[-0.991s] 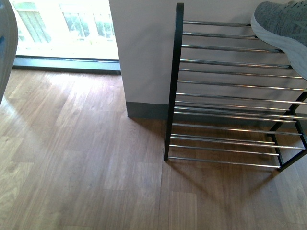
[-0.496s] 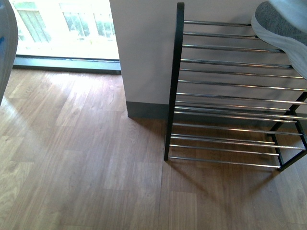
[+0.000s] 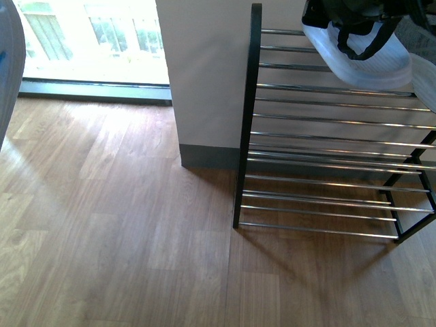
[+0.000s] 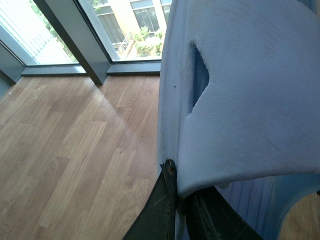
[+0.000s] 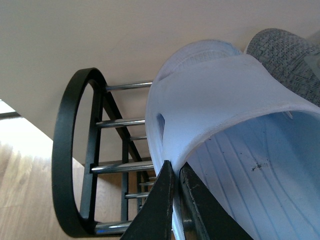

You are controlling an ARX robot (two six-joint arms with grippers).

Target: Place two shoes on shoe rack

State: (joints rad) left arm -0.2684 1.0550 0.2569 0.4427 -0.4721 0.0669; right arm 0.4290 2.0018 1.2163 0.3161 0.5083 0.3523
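Currently, a slide (image 3: pixel 371 68) is held over the top tier of the rack (image 3: pixel 246 116), near its black end frame. The right end effector (image 5: pixel 175 172) is pinched shut on the strap edge. The pale sole is turned partly toward the front camera, so the slide is judged tilted; whether it touches the rods cannot be told.

For a good placement, the slide should be levelled and lowered until the sole is borne across several rods rather than balanced on one. Only then should the grip be released.

A sneaker (image 5: pixel 282 52) is seen just beside the slide, on the side away from the end frame, apparently on the same tier. Contact with it is to be avoided, so the slide is best set between sneaker and frame. The gaps between rods could catch a heel or toe edge.

A second slide (image 4: pixel 240 90) is carried well away from the rack, over the floor (image 3: pixel 122 225), clamped in the closed left end effector (image 4: pixel 176 200); it is not yet placed. A wall (image 3: pixel 204 68) stands directly behind the rack, and a window (image 3: pixel 88 34) lies beyond the wall's corner.
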